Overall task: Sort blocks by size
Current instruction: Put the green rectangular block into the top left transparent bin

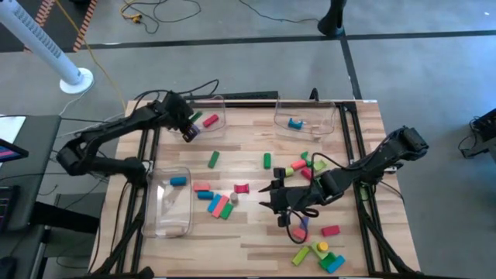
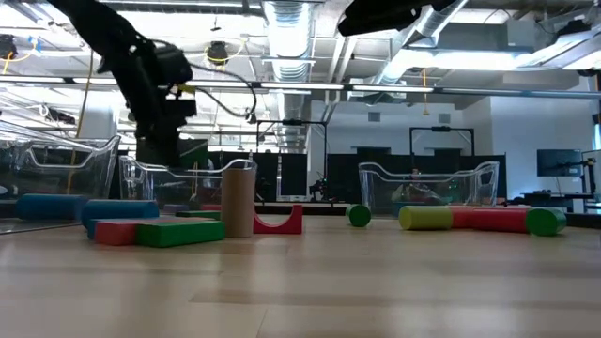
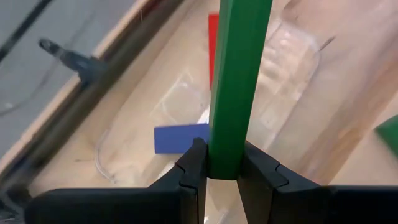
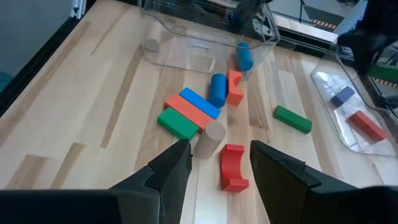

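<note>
Partly hidden: green bar (image 3: 239,81) (top cropped); left pincer (image 3: 222,163) clamps it

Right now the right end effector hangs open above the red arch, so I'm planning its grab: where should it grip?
Across the red arch's two flat faces, coming straight down. It lies flat, and its curved hollow faces up.

Place: robotics lab, open-plan.
Ceiling: exposed ducts (image 2: 291,38) and strip lights overhead.
Floor: grey concrete (image 1: 232,62), loose cables (image 1: 147,12) trailing.
Background: monitor (image 2: 554,161) glowing behind the counter (image 1: 256,232).
</note>
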`<state>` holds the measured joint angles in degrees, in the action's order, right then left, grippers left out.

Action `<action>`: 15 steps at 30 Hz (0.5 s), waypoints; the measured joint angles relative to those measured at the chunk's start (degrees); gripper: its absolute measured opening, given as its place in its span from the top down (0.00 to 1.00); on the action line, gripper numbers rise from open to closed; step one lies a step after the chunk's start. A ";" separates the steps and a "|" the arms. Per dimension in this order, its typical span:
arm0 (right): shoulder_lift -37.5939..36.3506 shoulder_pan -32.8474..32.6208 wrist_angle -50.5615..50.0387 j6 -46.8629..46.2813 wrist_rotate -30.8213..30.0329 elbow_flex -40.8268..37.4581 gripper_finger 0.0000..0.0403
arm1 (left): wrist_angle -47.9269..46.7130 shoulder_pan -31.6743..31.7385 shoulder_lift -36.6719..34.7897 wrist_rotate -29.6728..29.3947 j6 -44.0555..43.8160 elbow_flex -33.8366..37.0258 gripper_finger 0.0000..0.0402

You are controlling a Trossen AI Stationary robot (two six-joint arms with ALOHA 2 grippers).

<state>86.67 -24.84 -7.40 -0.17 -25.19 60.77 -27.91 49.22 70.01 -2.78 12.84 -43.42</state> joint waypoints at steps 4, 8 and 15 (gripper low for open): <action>0.00 0.02 0.11 -0.02 0.00 0.00 0.50 | -0.24 1.11 2.86 0.03 0.96 0.00 0.84; 0.00 0.07 0.12 -0.02 0.00 0.00 0.50 | -1.23 1.76 4.74 0.05 1.55 0.00 0.84; 0.00 0.13 0.20 0.00 -0.02 0.00 0.50 | -2.18 1.85 5.04 0.03 1.70 -0.02 0.84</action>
<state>86.67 -24.71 -7.20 -0.16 -25.21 60.77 -30.09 51.07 75.05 -2.74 14.55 -43.44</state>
